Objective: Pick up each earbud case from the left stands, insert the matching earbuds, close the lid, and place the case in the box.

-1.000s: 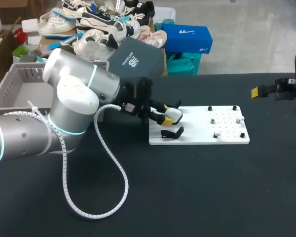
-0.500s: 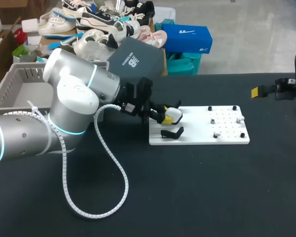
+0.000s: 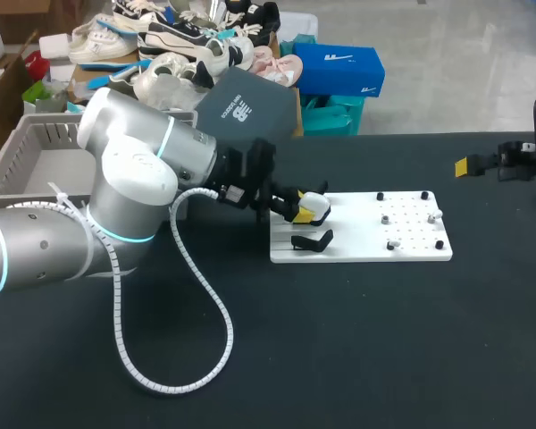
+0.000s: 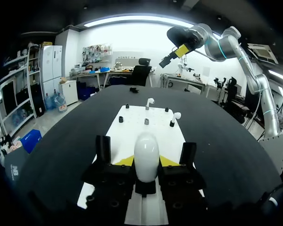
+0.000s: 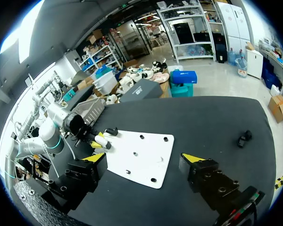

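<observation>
Earbud case point(image 3: 316, 206) point(image 4: 146, 157), white and rounded, is at the left end of the white board point(image 3: 366, 243) point(image 4: 132, 123), clamped from both sides by the yellow tips of the left gripper point(image 3: 305, 214) point(image 4: 146, 163). Whether the case rests on its black stand or is just clear of it cannot be told. Just beside it, toward the near edge of the board, a second black stand point(image 3: 312, 239) is bare. Two white earbuds point(image 4: 149, 101) stand upright among small black pegs at the board's far end, well apart from the case. The left arm comes in low across the black bench point(image 3: 357, 349), its white cable looping over the surface. Behind that arm, at the bench's left edge, is a grey box point(image 3: 18, 147). The right gripper point(image 3: 482, 164) point(image 5: 144, 159) hangs above the bench's right side, well away from the board, its fingers spread wide with nothing between them.
</observation>
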Controlling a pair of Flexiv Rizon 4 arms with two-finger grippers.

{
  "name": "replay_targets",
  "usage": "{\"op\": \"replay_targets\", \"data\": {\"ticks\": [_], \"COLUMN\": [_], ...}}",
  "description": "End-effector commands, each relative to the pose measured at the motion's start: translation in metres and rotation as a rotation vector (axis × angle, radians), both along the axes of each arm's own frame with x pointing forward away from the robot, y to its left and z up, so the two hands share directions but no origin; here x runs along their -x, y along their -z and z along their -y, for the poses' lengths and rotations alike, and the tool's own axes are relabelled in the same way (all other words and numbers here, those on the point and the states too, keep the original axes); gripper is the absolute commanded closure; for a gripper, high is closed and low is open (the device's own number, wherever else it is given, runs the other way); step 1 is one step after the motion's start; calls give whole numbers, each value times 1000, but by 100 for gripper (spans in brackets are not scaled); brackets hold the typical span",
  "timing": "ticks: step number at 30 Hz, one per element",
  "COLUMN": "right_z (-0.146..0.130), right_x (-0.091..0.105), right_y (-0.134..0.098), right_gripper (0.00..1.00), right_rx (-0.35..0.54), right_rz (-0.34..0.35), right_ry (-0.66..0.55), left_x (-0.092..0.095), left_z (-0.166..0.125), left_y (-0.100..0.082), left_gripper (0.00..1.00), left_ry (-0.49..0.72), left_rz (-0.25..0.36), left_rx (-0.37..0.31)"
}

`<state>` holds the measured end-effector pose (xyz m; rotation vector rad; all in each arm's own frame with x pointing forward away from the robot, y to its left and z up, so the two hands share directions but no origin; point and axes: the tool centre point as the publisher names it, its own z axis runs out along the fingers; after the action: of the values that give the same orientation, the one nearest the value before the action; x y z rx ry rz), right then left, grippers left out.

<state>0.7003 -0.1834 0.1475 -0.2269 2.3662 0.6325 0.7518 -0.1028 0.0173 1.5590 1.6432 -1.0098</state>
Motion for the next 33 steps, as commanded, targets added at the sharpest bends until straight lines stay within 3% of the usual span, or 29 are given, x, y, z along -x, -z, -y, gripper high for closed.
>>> {"op": "replay_targets", "data": {"ticks": [1,14,22,33], "right_z": [0,0,-46,-98], "right_x": [0,0,-35,-35], "right_y": [0,0,10,12], "right_gripper": [0,0,0,0], "right_rx": [1,1,6,60], "right_rz": [-1,-1,-28,-65], "right_ry": [-1,-1,-203,-285], "left_x": [4,15,10,-5], "left_z": [-6,-8,8,30], "left_y": [-6,-48,-67,-68], "left_gripper": [100,100,100,100], "left_ry": [-11,-94,-154,-197], "left_rz": [10,45,76,69], "left_rx": [19,66,106,88]}}
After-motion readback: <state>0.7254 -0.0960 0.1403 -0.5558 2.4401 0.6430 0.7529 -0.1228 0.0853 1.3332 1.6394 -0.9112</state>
